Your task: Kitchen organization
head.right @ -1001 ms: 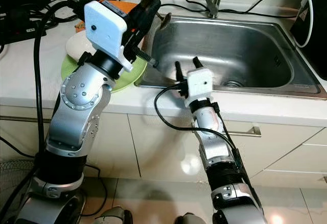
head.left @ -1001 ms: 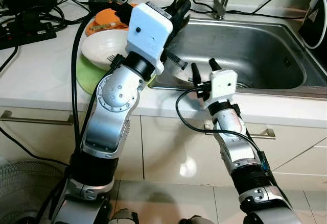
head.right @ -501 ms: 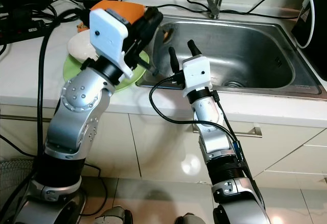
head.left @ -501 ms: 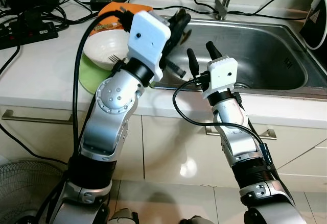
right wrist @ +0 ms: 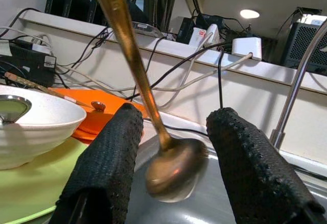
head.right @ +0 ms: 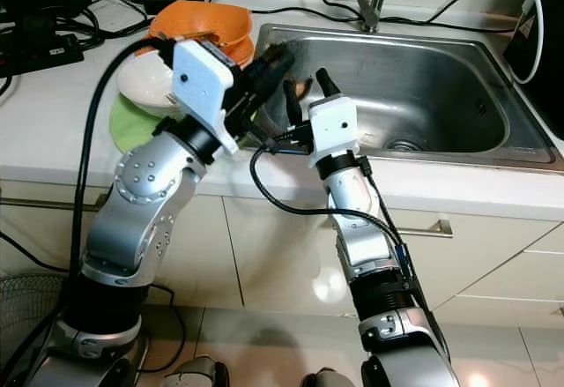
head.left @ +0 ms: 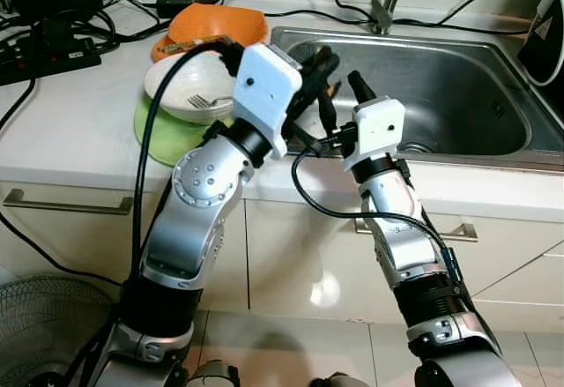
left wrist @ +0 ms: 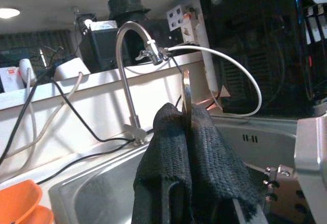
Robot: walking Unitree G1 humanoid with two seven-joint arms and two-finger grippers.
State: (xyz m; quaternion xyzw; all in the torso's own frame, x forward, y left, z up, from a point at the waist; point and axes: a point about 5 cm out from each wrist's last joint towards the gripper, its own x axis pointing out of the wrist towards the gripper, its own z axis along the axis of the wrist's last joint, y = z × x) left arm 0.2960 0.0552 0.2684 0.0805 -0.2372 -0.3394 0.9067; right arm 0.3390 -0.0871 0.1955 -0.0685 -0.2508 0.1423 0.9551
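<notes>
We hold a spoon (right wrist: 153, 132) in our left pincer (head.left: 319, 63), closed on its handle, above the sink's (head.left: 493, 96) near-left corner. Our right pincer (right wrist: 173, 183) stands open around the spoon's bowl. The white bowl (head.left: 189, 87) with a fork (head.left: 204, 100), green plate (head.left: 159, 131) and orange dish (head.left: 211, 27) remain stacked on the surface (head.left: 62, 131), so much is left.

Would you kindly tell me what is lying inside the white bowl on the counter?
A metal fork lies inside the white bowl, tines showing near the middle. The bowl rests on a green plate. The left arm and its cable cover the bowl's near right side, so anything there stays hidden.
</notes>
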